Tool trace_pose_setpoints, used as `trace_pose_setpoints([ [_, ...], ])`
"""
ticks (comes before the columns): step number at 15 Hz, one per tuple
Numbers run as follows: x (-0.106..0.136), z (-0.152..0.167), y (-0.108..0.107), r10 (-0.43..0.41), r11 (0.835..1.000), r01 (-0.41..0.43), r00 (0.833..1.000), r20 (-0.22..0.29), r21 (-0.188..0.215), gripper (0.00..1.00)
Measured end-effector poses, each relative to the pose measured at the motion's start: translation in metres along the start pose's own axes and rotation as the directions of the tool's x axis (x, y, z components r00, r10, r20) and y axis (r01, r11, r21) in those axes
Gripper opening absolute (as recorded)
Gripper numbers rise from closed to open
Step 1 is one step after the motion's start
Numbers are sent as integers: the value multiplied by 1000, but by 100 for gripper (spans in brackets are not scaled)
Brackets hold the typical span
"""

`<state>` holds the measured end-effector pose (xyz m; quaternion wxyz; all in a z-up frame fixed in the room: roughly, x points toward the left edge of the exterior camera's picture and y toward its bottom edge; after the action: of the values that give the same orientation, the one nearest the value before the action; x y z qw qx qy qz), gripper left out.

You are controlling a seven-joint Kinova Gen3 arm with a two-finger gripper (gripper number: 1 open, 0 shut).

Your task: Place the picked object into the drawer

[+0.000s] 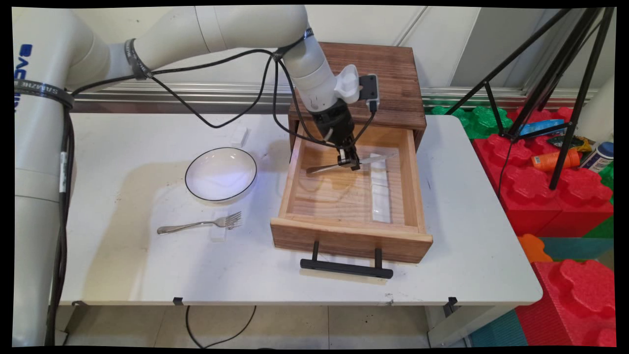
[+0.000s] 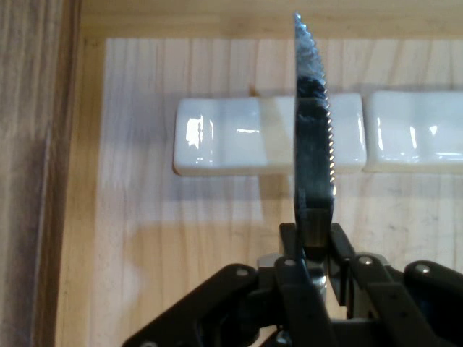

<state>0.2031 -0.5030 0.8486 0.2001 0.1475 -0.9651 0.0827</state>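
Inside the open drawer (image 1: pixel 351 194), the pincer (image 1: pixel 349 161) squeezes a knife (image 1: pixel 351 163) by its middle, blade pointing to 3 o'clock above a white rest (image 1: pixel 381 189). It could tip or slip from that thin hold.

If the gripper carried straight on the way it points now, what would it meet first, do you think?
Probably the white rests on the drawer floor; the held knife would likely touch before the gripper, though depth is unclear.

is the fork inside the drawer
No, the fork lies on the table left of the open drawer, below the bowl.
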Motion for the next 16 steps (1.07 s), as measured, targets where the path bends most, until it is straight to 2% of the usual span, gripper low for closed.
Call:
trace_pose_setpoints([
  [10, -4, 26, -7, 6, 1000, -6, 1000, 0, -15, 0],
  [11, -4, 27, -7, 5, 1000, -5, 1000, 0, -17, 100],
  [16, -3, 33, -11, -4, 1000, 4, 1000, -9, -19, 100],
])
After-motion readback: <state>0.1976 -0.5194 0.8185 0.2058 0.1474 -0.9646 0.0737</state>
